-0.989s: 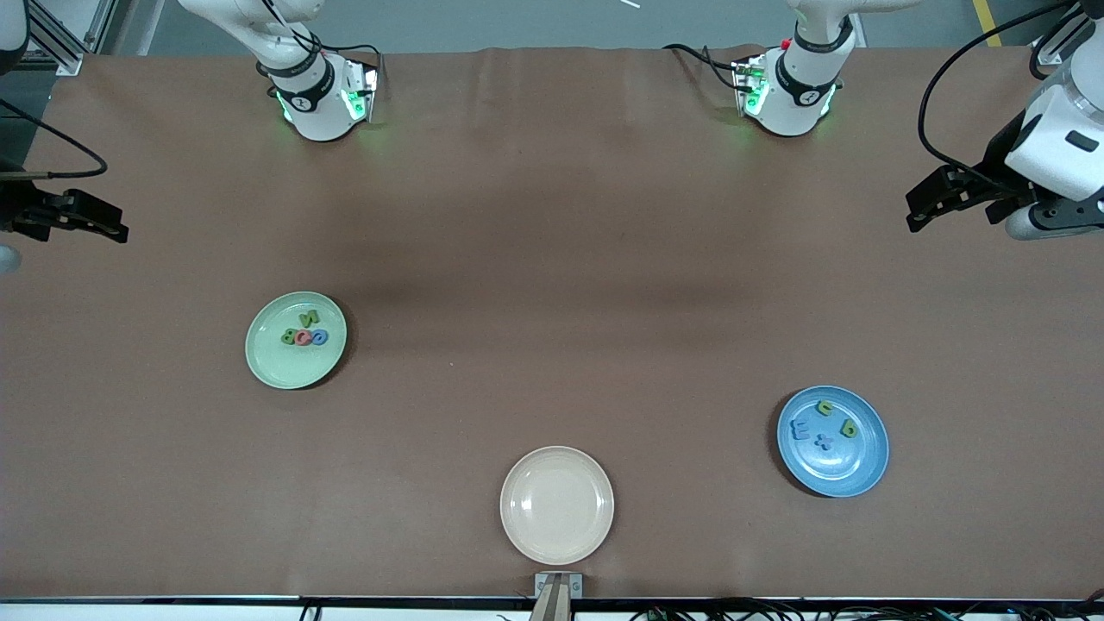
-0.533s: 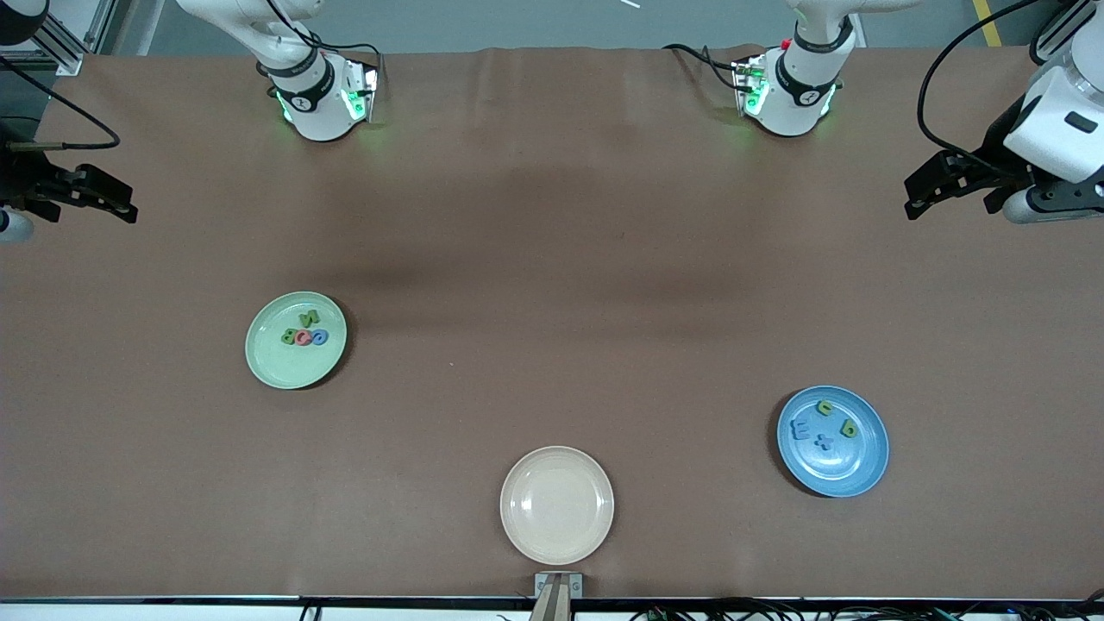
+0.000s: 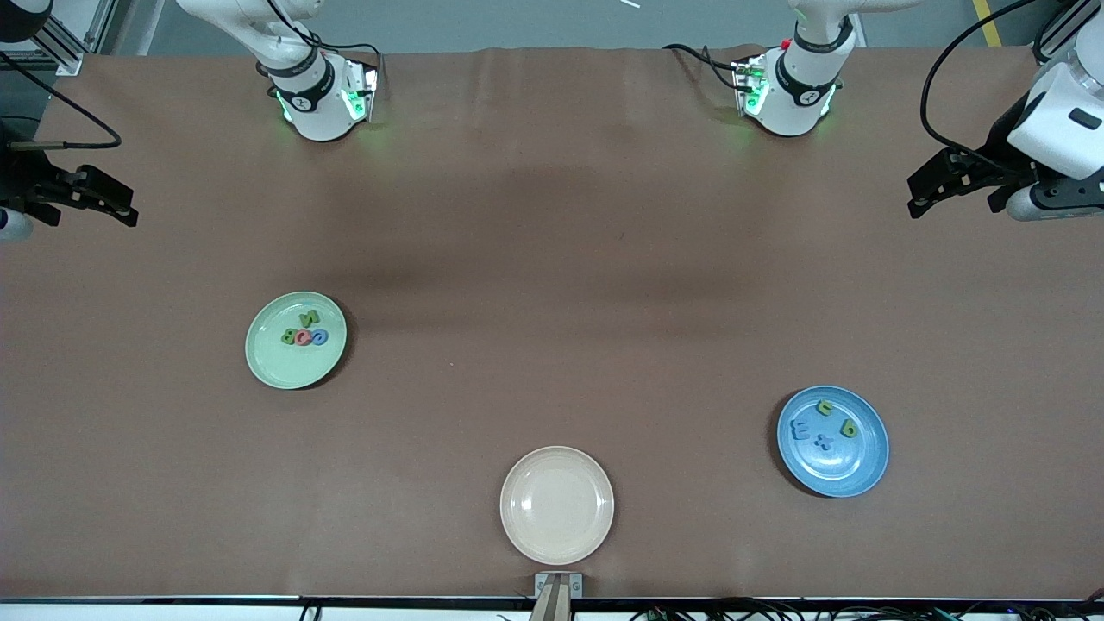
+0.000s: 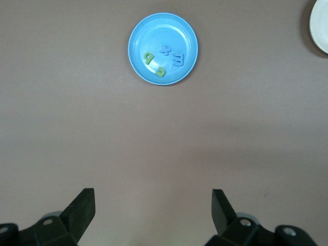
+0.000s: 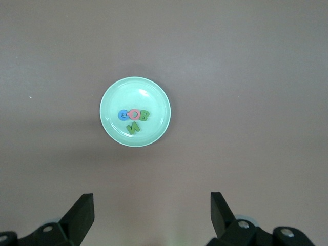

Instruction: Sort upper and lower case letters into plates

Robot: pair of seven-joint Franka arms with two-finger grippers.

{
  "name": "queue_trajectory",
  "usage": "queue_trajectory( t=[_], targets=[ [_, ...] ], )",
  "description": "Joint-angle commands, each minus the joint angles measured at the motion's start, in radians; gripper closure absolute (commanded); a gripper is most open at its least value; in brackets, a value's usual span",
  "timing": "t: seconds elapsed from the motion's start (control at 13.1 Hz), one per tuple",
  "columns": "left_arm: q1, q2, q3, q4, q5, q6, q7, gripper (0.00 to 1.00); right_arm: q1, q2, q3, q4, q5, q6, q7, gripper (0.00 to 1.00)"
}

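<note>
The mint green plate [image 3: 285, 366] lies toward the right arm's end and holds several letters: a green N [image 3: 309, 318], a green B [image 3: 289, 337], a red Q [image 3: 303, 337] and a blue one [image 3: 318, 337]. The blue plate [image 3: 841, 474] lies toward the left arm's end, nearer the front camera. It holds a blue E [image 3: 801, 430], a blue t [image 3: 825, 443] and two small green letters [image 3: 824, 408]. My left gripper [image 3: 914, 197] [image 4: 154, 205] hangs open and empty over the table's end. My right gripper [image 3: 129, 211] [image 5: 152, 205] is open and empty over the other end.
A beige plate [image 3: 557, 552] with nothing in it sits at the table's front edge, midway between the arms; its rim [image 4: 320, 25] shows in the left wrist view. Both arm bases [image 3: 321, 95] [image 3: 789, 86] stand along the table's edge farthest from the front camera.
Both grippers have drifted a little toward the bases' edge of the table, the right one more. Plates and letters have not moved.
</note>
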Motion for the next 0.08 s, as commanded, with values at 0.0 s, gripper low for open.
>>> queue_trajectory(
  t=[0.0],
  targets=[
    [-0.008,-0.015,0.001,0.004,0.024,-0.026,0.018,0.0,0.01,-0.037,-0.012,-0.038,0.043,0.027,-0.009,0.0]
  ],
)
